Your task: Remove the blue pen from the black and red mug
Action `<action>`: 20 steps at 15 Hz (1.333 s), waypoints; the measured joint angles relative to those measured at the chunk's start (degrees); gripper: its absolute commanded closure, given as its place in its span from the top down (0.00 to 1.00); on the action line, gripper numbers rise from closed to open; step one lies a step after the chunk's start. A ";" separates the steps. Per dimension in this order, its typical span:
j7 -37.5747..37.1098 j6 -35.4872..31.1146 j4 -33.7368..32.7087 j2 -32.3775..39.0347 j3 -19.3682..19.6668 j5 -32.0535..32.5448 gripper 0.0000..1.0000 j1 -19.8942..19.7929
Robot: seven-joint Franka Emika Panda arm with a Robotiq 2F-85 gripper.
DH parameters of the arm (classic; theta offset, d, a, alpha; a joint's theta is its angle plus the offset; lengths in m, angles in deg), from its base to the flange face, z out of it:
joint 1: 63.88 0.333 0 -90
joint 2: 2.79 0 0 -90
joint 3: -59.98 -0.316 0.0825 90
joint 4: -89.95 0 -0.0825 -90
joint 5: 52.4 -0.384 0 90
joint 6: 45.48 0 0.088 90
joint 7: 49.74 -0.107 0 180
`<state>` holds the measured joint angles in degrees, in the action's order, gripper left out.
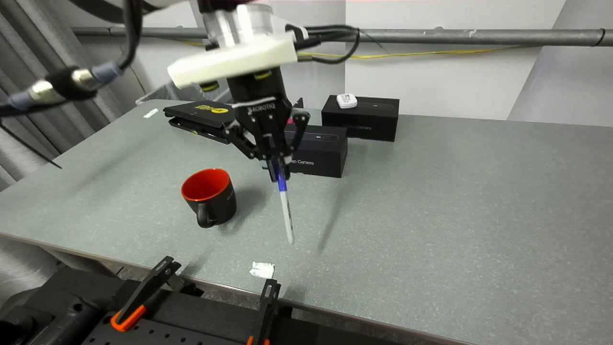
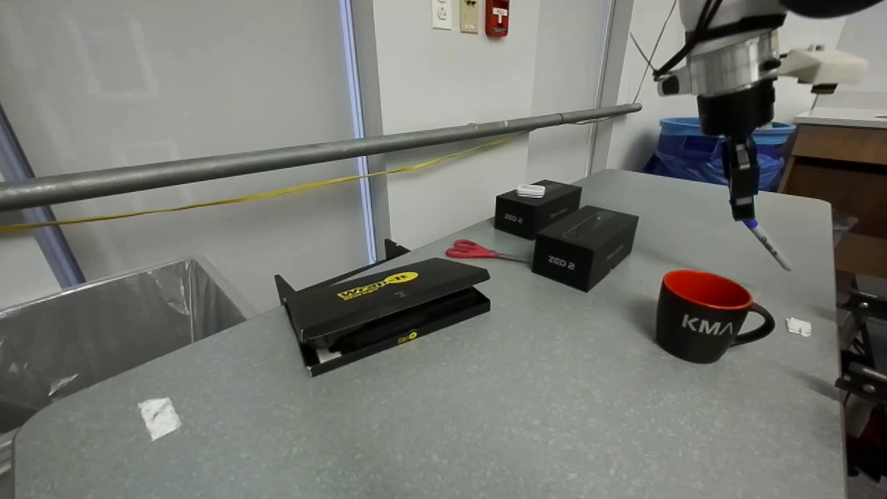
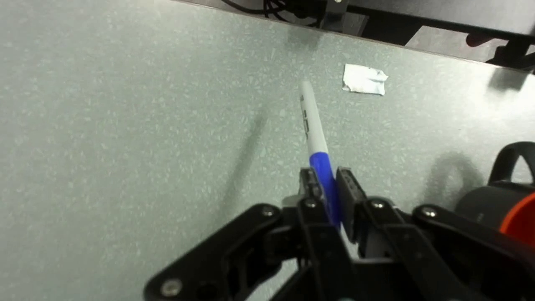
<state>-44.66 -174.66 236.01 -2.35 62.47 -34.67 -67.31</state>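
My gripper (image 1: pixel 279 175) is shut on the blue cap end of the blue pen (image 1: pixel 287 215), and its whitish-grey barrel points down at a tilt above the table. The pen also shows in an exterior view (image 2: pixel 768 244) and in the wrist view (image 3: pixel 314 125), between the fingertips (image 3: pixel 327 177). The black and red mug (image 1: pixel 219 205) stands upright on the table, apart from the pen, with its handle toward the near edge. It shows in an exterior view (image 2: pixel 696 334) with white letters, and partly at the right of the wrist view (image 3: pixel 480 207). Its inner bottom is hidden.
Two black camera boxes (image 1: pixel 318 151) (image 2: pixel 537 211) stand at the back, one with a small white item (image 2: pixel 531 190) on top. Red scissors (image 2: pixel 471 249) and a flat black box (image 2: pixel 395 298) lie beside them. White tape (image 3: pixel 363 79) and clamps (image 1: pixel 148 290) are at the table's edge.
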 measured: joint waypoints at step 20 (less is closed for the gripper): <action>-3.65 -3.94 -12.27 15.98 1.92 -3.78 1.00 -0.32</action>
<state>-48.31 -178.60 223.75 13.64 64.39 -38.44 -67.63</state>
